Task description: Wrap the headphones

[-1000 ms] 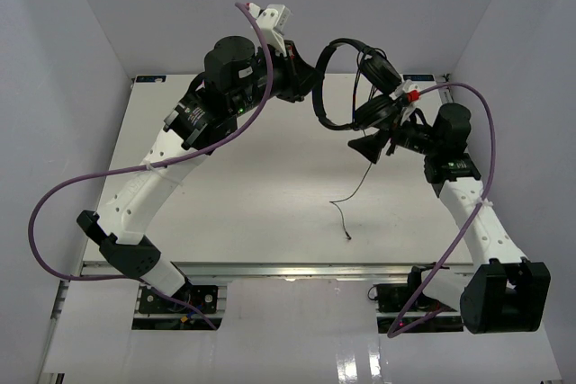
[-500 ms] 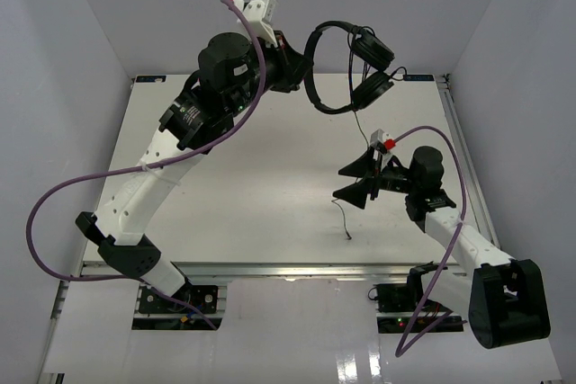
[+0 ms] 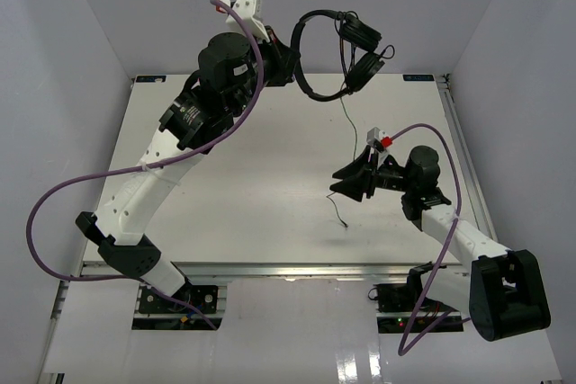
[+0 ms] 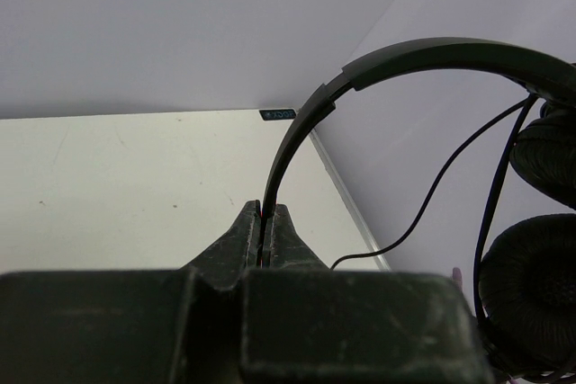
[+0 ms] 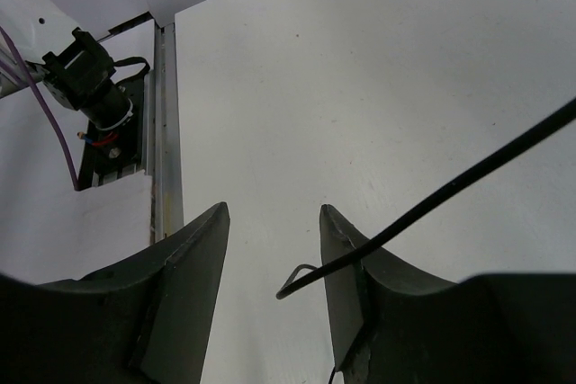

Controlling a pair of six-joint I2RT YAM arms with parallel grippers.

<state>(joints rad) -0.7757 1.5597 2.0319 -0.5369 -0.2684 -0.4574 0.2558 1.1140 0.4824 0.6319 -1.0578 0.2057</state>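
Grips the headphones (image 3: 360, 33) by the thin headband (image 4: 405, 51) with the left gripper (image 4: 267, 218), jaws pressed together on the band's middle with no gap between them. Holds them high over the far edge of the table (image 3: 252, 186), well clear of its surface, with the headband loop toward the left arm and the two round earcups (image 3: 366, 67) stacked one above the other on the side toward the right arm. Lets the thin cord (image 3: 343, 119) hang from the earcups, down past the right gripper (image 3: 338, 182), to end on the table nearer the arm bases than that gripper's tips. Poses the right gripper low over the table's right half, well apart from the earcups, jaws half open and holding nothing. Shows, from the right wrist camera, the cord slanting across the inner face of one finger (image 5: 346, 258), with a kinked stretch of it in the gap between the two. Impossible to tell whether cord and finger touch.
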